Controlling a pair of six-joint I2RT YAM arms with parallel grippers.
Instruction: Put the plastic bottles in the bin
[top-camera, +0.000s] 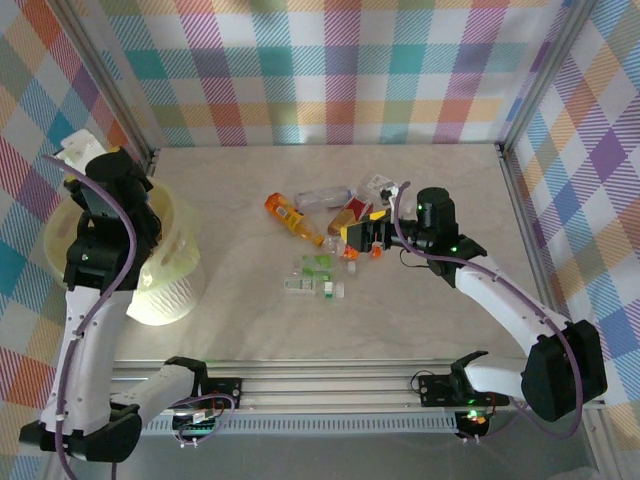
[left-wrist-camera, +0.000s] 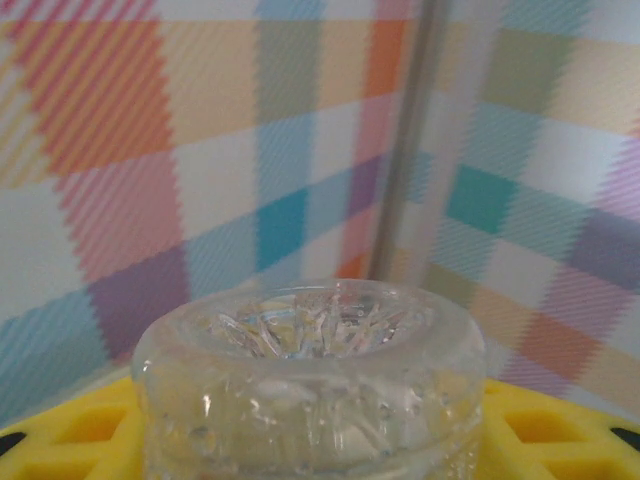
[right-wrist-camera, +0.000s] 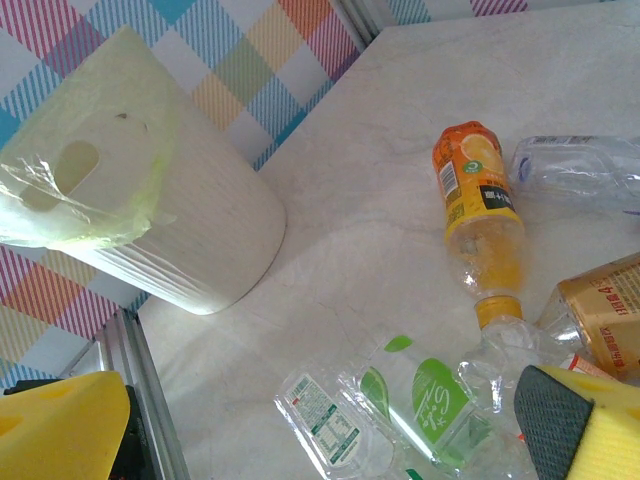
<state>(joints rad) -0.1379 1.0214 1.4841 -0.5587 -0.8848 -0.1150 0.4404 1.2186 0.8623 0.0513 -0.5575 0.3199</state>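
Observation:
My left gripper is raised above the bin, a pale-yellow bucket with a white ribbed body. It is shut on a clear plastic bottle, whose ridged base fills the space between the yellow fingers. Several plastic bottles lie in a pile mid-table: an orange one, a clear one, and green-labelled ones. My right gripper hovers open at the pile's right side, with nothing between its fingers. In the right wrist view the green-labelled bottles lie between its pads, and the orange bottle lies beyond.
A brown-labelled bottle and a clear bottle lie at the right of the right wrist view. The bin stands by the plaid left wall. A metal rail runs along the table's near edge.

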